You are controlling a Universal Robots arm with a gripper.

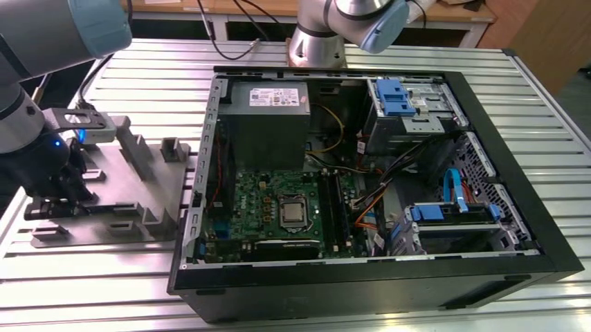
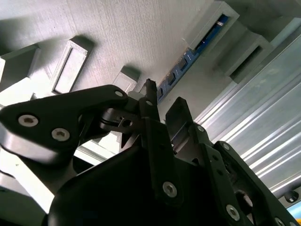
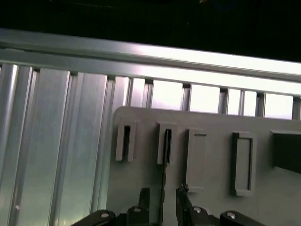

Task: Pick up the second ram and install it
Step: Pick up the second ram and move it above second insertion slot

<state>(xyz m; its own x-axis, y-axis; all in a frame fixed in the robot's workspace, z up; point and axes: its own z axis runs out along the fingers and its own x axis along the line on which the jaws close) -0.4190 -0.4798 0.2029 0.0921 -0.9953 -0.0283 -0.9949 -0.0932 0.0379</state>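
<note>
Two fingertips (image 3: 143,195) of the gripper (image 3: 162,201), open just a little in the first wrist view, one on each side of the second ram (image 3: 166,146). Small gaps on both sides, so nothing held yet, by the look of it. Down low over the grey holder tray (image 1: 138,207) at the exterior view's left, likely so as to close on the stick's two flat sides.

Stick up on its thin edge in a slot of the tray, probably to keep it straight and easy to pinch. Seen edge-on there: just a thin dark line. Seen more from the side, in the second wrist view: long and slim, dark, with a row of little blocks and some blue glints.

Under the tray, a ribbed metal table (image 1: 83,283). Farther off, toward the exterior view's right, an open computer case (image 1: 369,277) lying on its side, likely to turn the green motherboard (image 1: 254,197) face up. Long black slots (image 1: 328,207) on that board, well apart from the stick.
</note>
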